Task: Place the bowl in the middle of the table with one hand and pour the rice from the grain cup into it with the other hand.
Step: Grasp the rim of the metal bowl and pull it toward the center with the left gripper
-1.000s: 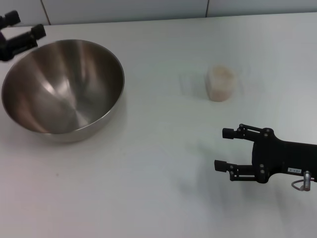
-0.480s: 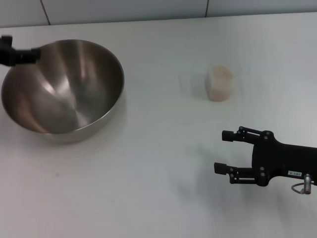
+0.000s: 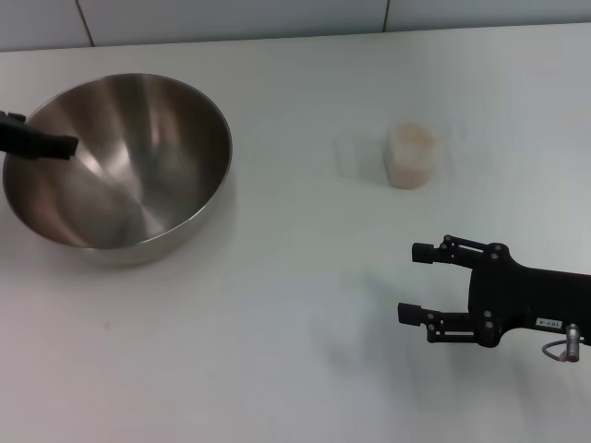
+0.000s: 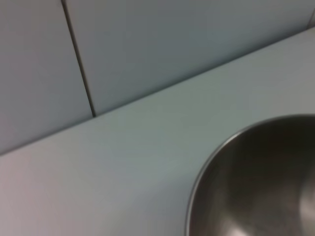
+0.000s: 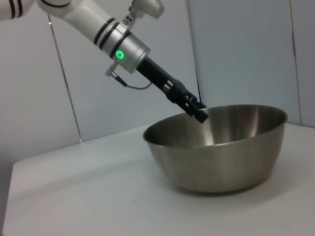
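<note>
My left gripper (image 3: 65,147) sat at bowl's (image 3: 138,185) left rim, one finger inside; whether clamped, couldn't tell. Bowl stood at table's (image 3: 277,323) left side. Cup (image 3: 410,155) holding rice (image 3: 412,138) stood well apart, right of centre. My right gripper (image 3: 416,281) hovered near cup, fingers apart.

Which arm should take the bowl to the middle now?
Left. The left claw is already at the bowl rim, while the right claw hovers open over the table nearer the grain cup.

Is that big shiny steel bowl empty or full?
Empty: the large round stainless-steel bowl shows only bare metal inside; no grains in it.
</note>
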`<state>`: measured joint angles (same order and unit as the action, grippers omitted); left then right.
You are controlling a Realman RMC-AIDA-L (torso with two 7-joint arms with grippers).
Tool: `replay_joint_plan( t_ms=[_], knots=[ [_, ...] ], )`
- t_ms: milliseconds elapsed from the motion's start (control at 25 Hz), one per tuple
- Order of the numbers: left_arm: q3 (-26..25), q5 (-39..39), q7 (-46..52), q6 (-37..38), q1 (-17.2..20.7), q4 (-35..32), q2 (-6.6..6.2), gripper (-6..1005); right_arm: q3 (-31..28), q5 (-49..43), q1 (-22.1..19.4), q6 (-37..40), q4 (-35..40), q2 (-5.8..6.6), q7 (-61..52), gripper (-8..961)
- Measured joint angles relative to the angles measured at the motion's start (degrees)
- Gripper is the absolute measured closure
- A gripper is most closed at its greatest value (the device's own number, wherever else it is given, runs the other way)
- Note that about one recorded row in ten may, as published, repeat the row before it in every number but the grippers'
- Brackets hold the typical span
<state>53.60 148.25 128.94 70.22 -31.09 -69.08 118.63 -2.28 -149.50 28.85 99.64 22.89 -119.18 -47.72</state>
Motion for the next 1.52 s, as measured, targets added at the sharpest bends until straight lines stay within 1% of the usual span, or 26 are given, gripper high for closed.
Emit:
replay_joint_plan(
  t_ms=[160,200,280,440,600,800,840,960,1080,1200,1240,1280,1360,1400,1440,1480,1520],
  knots=[
    [-0.1,0.3,0.2,0.1,-0.5,1.1,-0.09,202,0.0,0.0,0.1,0.6,0.0,0.0,0.2,111],
    [-0.6,2.6,1.2,0.3,-1.5,3.2,-0.2,204,0.0,0.0,0.1,0.7,0.0,0.0,0.3,111],
    [-0.4,3.8,1.9,0.0,-1.7,3.4,-0.15,207,0.0,-0.1,0.1,0.7,0.0,0.0,0.3,111],
    [-1.1,3.4,1.6,-0.3,-1.8,3.4,-0.14,213,0.0,-0.1,0.1,0.7,0.0,0.0,0.3,111],
    [-3.0,3.3,1.5,-1.0,-2.4,4.1,-0.31,219,0.0,-0.1,0.1,0.7,0.0,0.0,0.4,111],
    [-3.1,3.4,1.3,-0.9,-2.9,4.9,-0.43,428,0.0,-0.1,0.1,0.7,0.0,0.0,0.4,110],
    [-3.4,3.6,1.1,-0.9,-3.5,6.4,-0.52,485,0.0,-0.1,0.1,0.7,0.0,0.0,0.4,110],
    [-3.6,3.8,0.7,-1.0,-3.9,6.9,-0.57,656,0.0,-0.1,0.1,0.7,0.0,0.0,0.4,110],
    [-3.8,3.7,0.5,-0.9,-4.0,7.0,-0.59,774,0.0,-0.1,0.1,0.7,0.0,0.0,0.4,110],
    [-5.7,3.4,0.5,0.2,-5.1,7.9,-0.83,893,0.1,-0.1,0.1,0.8,0.0,0.0,0.4,110],
    [-5.7,3.4,0.5,0.2,-5.1,7.9,-0.83,897,0.1,-0.1,0.1,0.8,0.0,0.0,0.4,110],
    [-7.3,3.4,0.5,1.2,-6.3,9.8,-1.49,901,0.4,-0.1,0.1,0.8,0.0,0.0,0.3,110],
    [-8.5,3.4,0.4,1.6,-7.2,11.5,-2.13,908,1.2,0.1,0.1,0.8,0.0,0.0,0.2,110],
    [-10.2,2.8,-0.2,1.9,-8.1,13.7,-2.86,912,1.5,0.2,0.1,0.8,0.0,0.0,0.1,111],
    [-10.2,2.8,-0.2,1.9,-8.1,13.7,-2.86,916,1.5,0.2,0.1,0.8,0.0,0.0,0.1,111],
    [-11.2,2.0,-0.8,2.1,-8.6,14.8,-3.31,919,1.6,0.2,0.1,0.8,0.1,0.0,0.1,111],
    [-13.0,-0.8,-2.3,3.1,-9.3,17.2,-4.57,923,1.6,0.2,0.1,0.8,0.1,0.0,0.1,111]
  ],
)
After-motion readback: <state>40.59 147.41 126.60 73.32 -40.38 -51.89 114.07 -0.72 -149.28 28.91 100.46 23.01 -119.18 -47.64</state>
